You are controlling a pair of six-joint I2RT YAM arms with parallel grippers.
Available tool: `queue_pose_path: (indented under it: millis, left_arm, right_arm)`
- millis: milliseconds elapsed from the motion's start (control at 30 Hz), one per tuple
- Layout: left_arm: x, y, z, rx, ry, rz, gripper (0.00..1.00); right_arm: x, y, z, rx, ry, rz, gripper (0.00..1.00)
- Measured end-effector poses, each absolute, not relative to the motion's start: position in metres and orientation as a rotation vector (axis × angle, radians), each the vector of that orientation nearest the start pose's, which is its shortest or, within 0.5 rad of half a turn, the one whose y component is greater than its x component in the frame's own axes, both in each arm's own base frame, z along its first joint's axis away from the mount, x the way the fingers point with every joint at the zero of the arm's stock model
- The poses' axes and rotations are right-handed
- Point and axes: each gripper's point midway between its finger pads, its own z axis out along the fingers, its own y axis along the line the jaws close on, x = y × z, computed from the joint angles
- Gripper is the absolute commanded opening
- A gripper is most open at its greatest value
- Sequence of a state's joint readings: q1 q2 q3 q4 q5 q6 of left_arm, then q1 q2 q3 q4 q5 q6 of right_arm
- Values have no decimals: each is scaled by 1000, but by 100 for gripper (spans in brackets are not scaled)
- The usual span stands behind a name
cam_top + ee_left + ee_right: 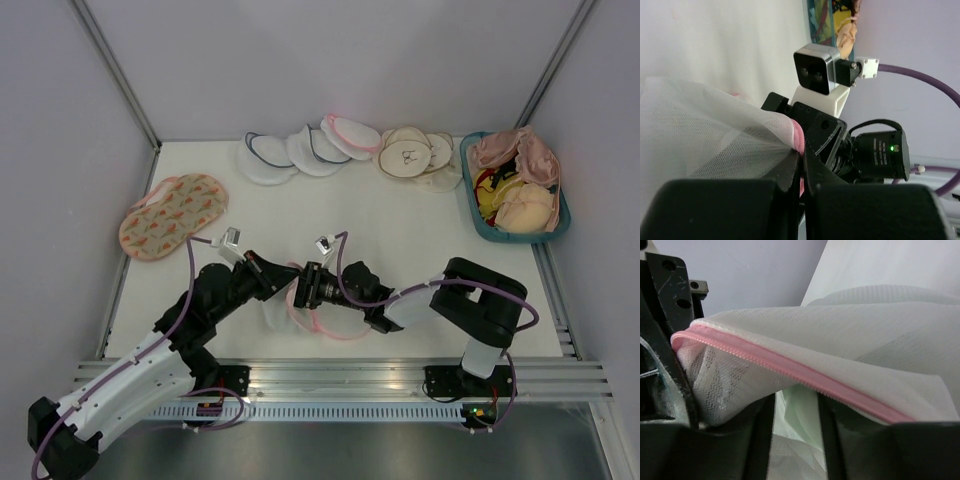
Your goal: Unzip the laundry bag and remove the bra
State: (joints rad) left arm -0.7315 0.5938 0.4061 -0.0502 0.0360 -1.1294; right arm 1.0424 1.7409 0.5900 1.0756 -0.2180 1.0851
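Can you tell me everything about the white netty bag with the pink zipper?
The laundry bag is soft white see-through mesh with a pink zipper along its edge, looking open where visible. It is bunched up near the front of the table, between the left tool, which pinches its pink edge, and the right tool, which meets it too.

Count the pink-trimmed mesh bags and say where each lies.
2. One bag sits at the front, pinched by the left gripper, right gripper alongside; the other bag lies at the back in the pouch row. More may hide underneath.
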Motion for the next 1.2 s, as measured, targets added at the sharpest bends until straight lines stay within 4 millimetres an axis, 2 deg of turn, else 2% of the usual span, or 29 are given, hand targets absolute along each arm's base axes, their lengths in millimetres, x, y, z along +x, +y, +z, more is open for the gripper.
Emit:
queue_pose_path:
  millis: [167, 200, 267, 367, 467, 667, 800, 967, 1100, 1133, 1200]
  left_arm:
    - [199, -217, 198, -443, 1959, -1252, 2]
    - [200, -216, 198, -453, 1956, -1245, 2]
    - [194, -220, 198, -437, 1973, -1281, 2]
    - [180, -229, 197, -390, 2008, -1339, 2]
    - [178, -229, 196, -385, 2009, -1352, 2]
    - [175, -224, 200, -390, 1991, -1352, 2]
    - [179, -216, 197, -426, 1979, -1303, 2]
    - [186, -211, 186, -456, 1998, -1233, 2]
    - [188, -211, 177, -462, 2028, -1200, 2]
    - [188, -212, 175, -462, 2035, -1195, 2]
    - [189, -213, 172, -464, 2047, -1187, 2]
  right_arm:
    - [174, 449, 136, -129, 1973, 1707, 19]
    - [175, 451, 135, -123, 1973, 1705, 10]
    - [179, 454, 133, -98, 1974, 1696, 1]
    - [184, 454, 132, -60, 1972, 1684, 0]
    - [186, 450, 129, -43, 1972, 1668, 0]
    - [176, 419, 121, -29, 2028, 1578, 0]
    - [171, 398, 139, -50, 2013, 1520, 0]
    - [177, 370, 166, -52, 1973, 1383, 0]
    - [180, 350, 167, -80, 1992, 1258, 0]
    - [180, 349, 163, -90, 2004, 1239, 4]
    - [179, 348, 153, -113, 2038, 1203, 26]
